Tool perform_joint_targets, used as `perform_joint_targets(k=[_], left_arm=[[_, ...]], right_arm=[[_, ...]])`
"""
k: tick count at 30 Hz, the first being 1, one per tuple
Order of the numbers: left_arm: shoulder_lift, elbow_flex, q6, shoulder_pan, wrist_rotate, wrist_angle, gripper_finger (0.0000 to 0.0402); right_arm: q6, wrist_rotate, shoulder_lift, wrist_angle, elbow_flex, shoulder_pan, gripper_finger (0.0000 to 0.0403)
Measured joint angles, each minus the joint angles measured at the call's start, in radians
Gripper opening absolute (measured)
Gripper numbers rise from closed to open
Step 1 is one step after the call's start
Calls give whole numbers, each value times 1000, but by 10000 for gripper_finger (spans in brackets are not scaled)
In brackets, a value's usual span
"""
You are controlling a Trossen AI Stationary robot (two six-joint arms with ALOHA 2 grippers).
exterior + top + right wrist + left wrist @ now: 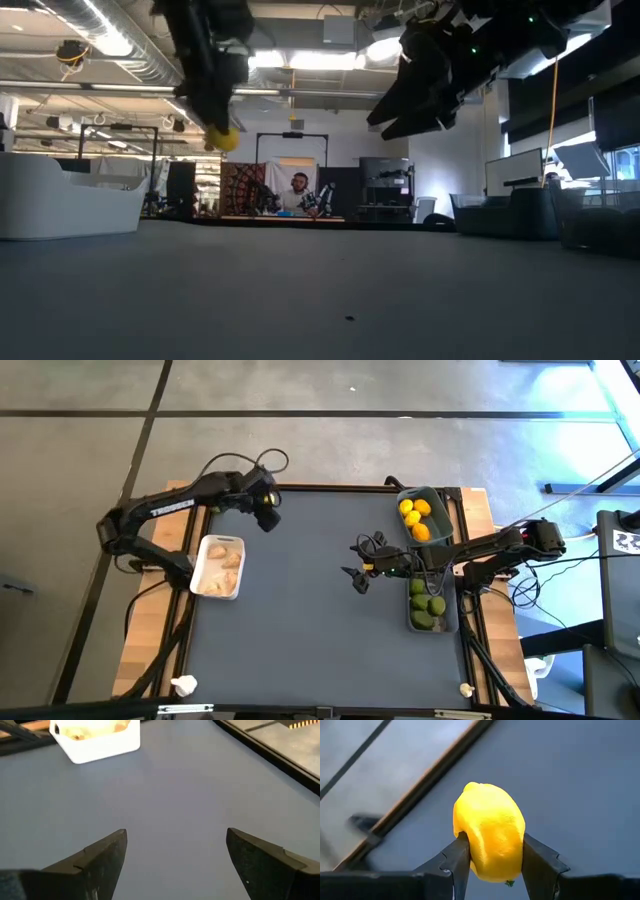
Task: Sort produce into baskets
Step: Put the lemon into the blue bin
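Sorting is nearly complete. The left claw (492, 862) grips the last loose lemon (489, 837) above the bench's (300, 610) far left. The right claw (175, 862), spread wide, waits near the lemon basket (441, 508).

Grey tiled floor (300, 440); bright ceiling lights (300, 60); distant desks (285, 216).

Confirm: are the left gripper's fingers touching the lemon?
Touching. The left wrist view shows both fingers of the left gripper pressed against the sides of the lemon, no gap on either side.

three baskets (222, 592), four lemons (418, 518) (perhaps), limes (428, 607)
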Motion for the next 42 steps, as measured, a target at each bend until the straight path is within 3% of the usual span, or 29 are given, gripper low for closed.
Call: perform_joint_targets(k=[9, 14, 22, 26, 42], left_arm=[[-62, 1, 88, -214, 213, 146, 143], [-57, 1, 112, -328, 276, 261, 143], [-56, 1, 115, -488, 293, 418, 143], [-56, 1, 124, -537, 293, 479, 143], [30, -20, 168, -589, 292, 689, 143]], right_arm=[[-103, -58, 0, 148, 0, 0, 340], [-158, -120, 0, 257, 0, 0, 340], [-190, -167, 0, 355, 0, 0, 340], [-234, -263, 0, 392, 0, 0, 340], [-276, -496, 0, 553, 0, 0, 337]])
